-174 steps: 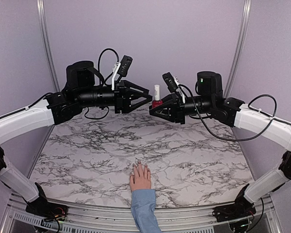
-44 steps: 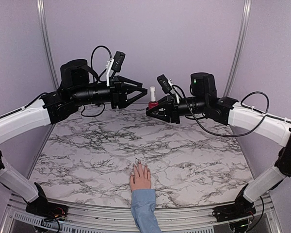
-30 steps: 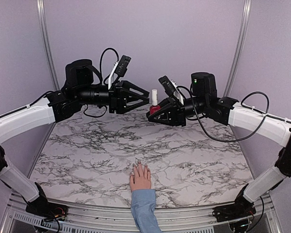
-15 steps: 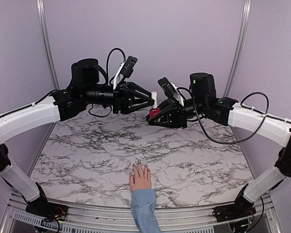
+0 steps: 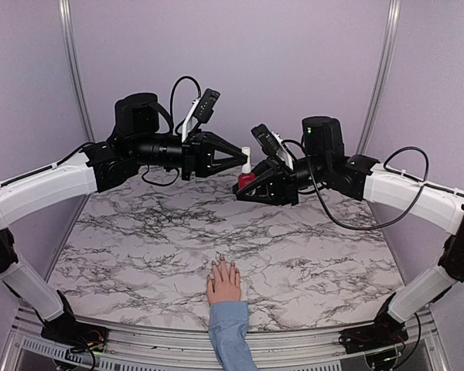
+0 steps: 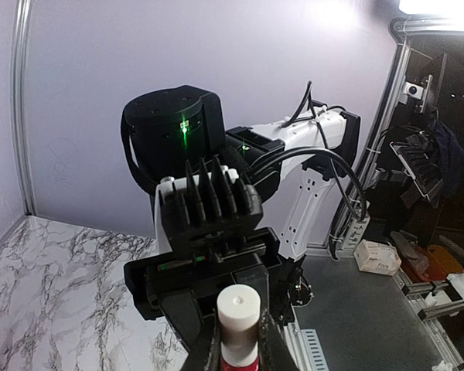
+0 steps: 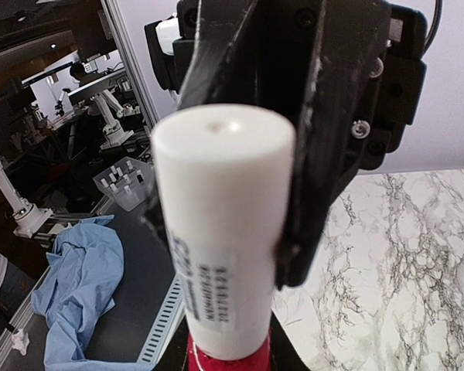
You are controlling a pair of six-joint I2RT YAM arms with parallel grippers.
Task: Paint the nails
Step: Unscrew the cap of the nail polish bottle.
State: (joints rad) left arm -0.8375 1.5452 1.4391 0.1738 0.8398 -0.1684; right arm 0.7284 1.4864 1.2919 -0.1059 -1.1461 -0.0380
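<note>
The pale pink hand (image 5: 224, 283) with a light blue sleeve (image 5: 232, 334) lies flat at the table's near edge; its nails (image 5: 220, 265) are too small to tell their colour. High over the far middle, my right gripper (image 5: 244, 184) is shut on the dark red polish bottle (image 5: 246, 179) and holds it upright. My left gripper (image 5: 246, 160) is shut on the bottle's white cap (image 5: 248, 158). In the left wrist view the fingers (image 6: 209, 349) press the cap (image 6: 238, 315) from both sides. In the right wrist view the cap (image 7: 224, 232) fills the middle above the red bottle (image 7: 229, 359).
The marbled table (image 5: 139, 239) lies between the arms and the hand. Purple walls with metal posts (image 5: 71, 69) close the back and sides. Both arms meet well above the table's far part.
My left gripper has moved right to the bottle and its fingers have come together on the white cap. My right gripper kept holding the bottle, shifting slightly. The hand has not moved.
</note>
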